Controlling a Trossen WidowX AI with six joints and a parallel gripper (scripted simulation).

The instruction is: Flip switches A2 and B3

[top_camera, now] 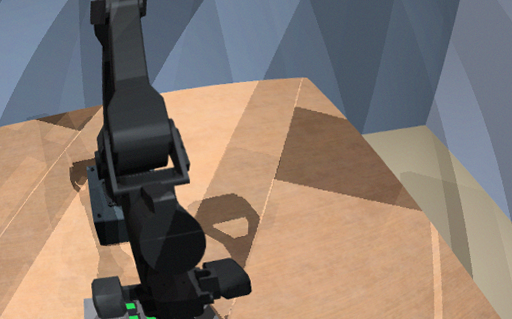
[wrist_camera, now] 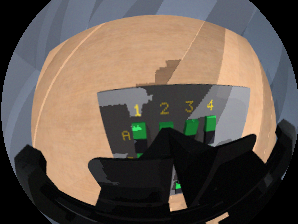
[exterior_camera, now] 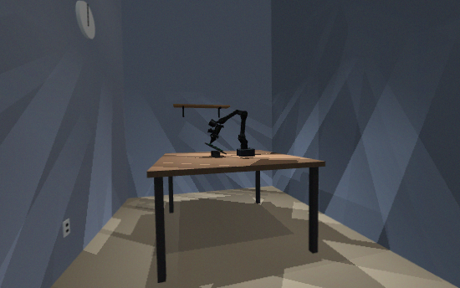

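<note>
The switch panel (wrist_camera: 113, 119) (top_camera: 88, 314) (exterior_camera: 218, 148) is a tilted dark board with yellow labels and green-topped switches. My gripper (wrist_camera: 165, 131) (exterior_camera: 212, 141) is shut and empty, its tips low over the panel at switch A2 (wrist_camera: 166, 124). Only A2's green far end shows above the tips; its near end is hidden, and touching cannot be told. Switches A1 (wrist_camera: 139, 130), A3 (wrist_camera: 191, 127) and A4 (wrist_camera: 210, 123) show green at their far ends. B3 is hidden behind the fingers. In the top view the fingertips are hidden or cut off by the frame.
The panel stands on a dark block (exterior_camera: 215, 154) on the wooden table (top_camera: 327, 261) (exterior_camera: 251, 165). The arm's base (exterior_camera: 245, 151) (top_camera: 109, 231) is on the far side of the panel in the top view. Part of row B's first switch shows beside the left finger. A wall shelf (exterior_camera: 201, 105) hangs behind.
</note>
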